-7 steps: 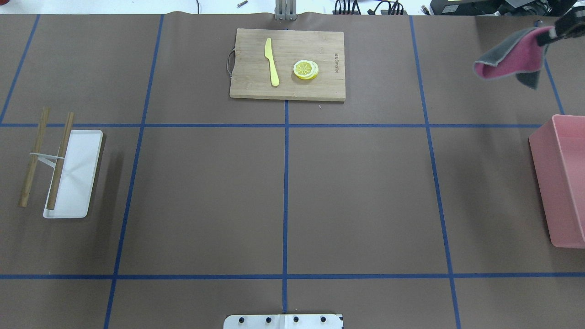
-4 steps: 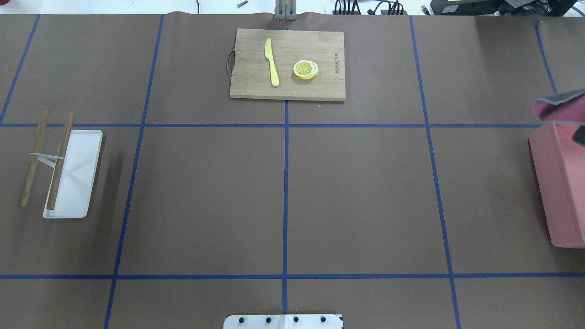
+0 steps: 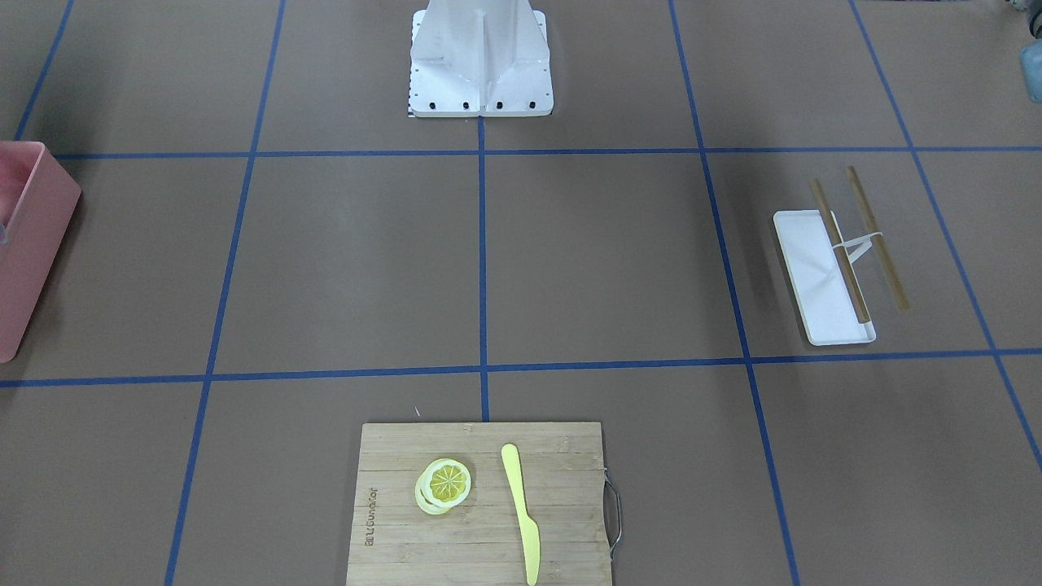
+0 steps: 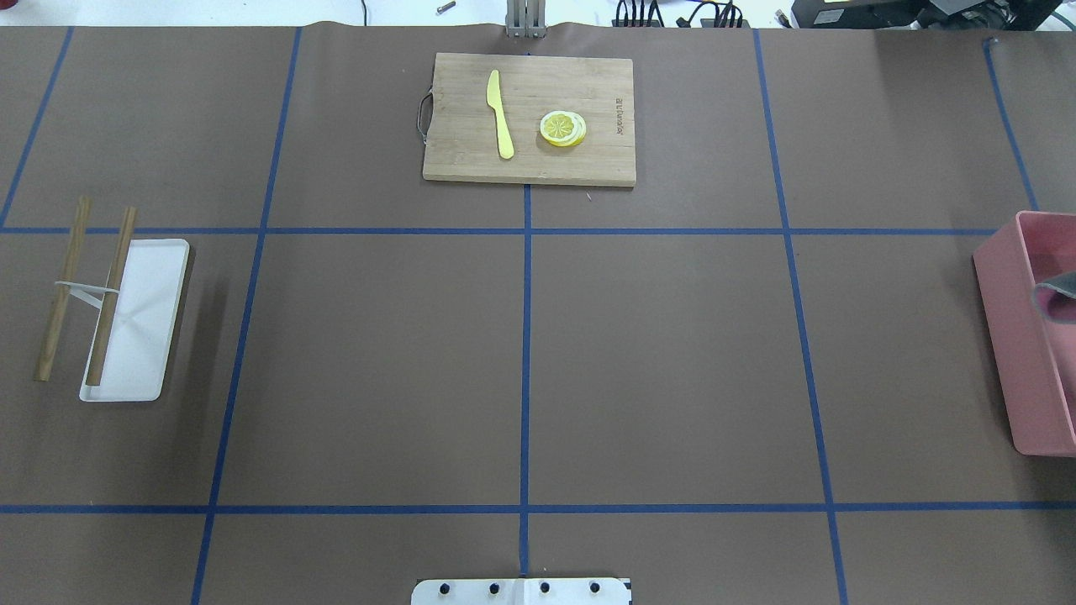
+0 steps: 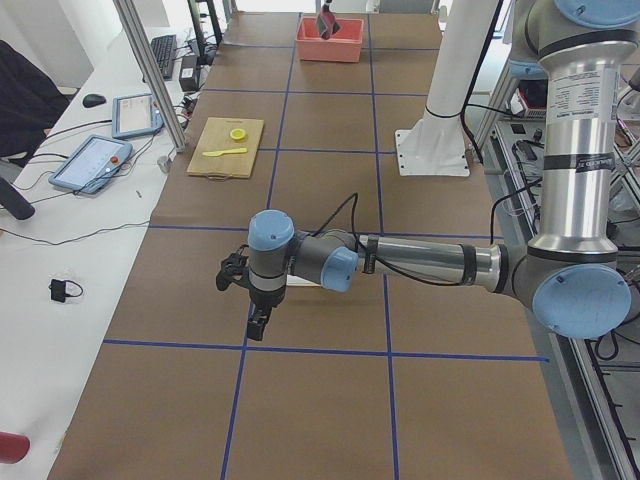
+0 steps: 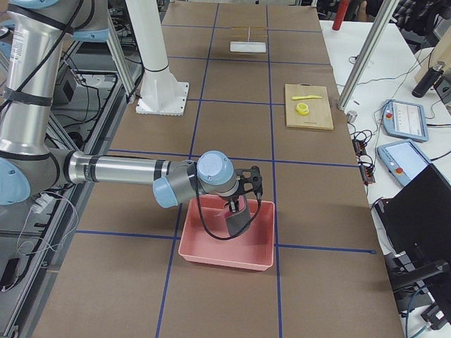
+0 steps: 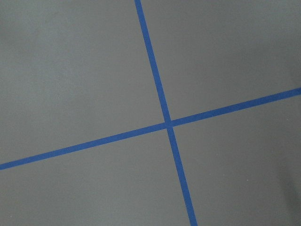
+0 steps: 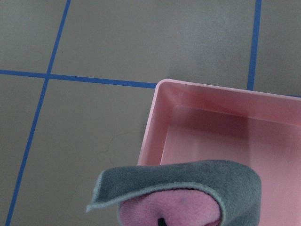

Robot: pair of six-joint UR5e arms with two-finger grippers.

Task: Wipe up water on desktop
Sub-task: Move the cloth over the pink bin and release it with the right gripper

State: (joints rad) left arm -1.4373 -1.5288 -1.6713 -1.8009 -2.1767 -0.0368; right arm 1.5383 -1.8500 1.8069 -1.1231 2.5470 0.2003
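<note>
The desktop (image 4: 656, 361) is brown with blue tape squares; I see no clear water on it. A pink and grey cloth (image 8: 188, 188) hangs close under the right wrist camera, over the near corner of a pink bin (image 8: 197, 122). In the exterior right view my right gripper (image 6: 236, 205) holds the cloth (image 6: 236, 220) down into the bin (image 6: 225, 246). Only the cloth's edge (image 4: 1057, 296) shows overhead, at the right border. My left gripper (image 5: 258, 325) hovers over bare desktop at the table's left end; I cannot tell whether it is open or shut.
A bamboo cutting board (image 4: 528, 118) with a yellow knife (image 4: 499, 113) and lemon slices (image 4: 562, 128) lies at the far middle. A white tray (image 4: 134, 319) with two wooden sticks (image 4: 109, 294) lies on the left. The robot base (image 3: 480, 57) stands at the near edge.
My right gripper has carried the cloth from the far right corner toward the robot and down, to over the pink bin. The left arm has not visibly moved.
</note>
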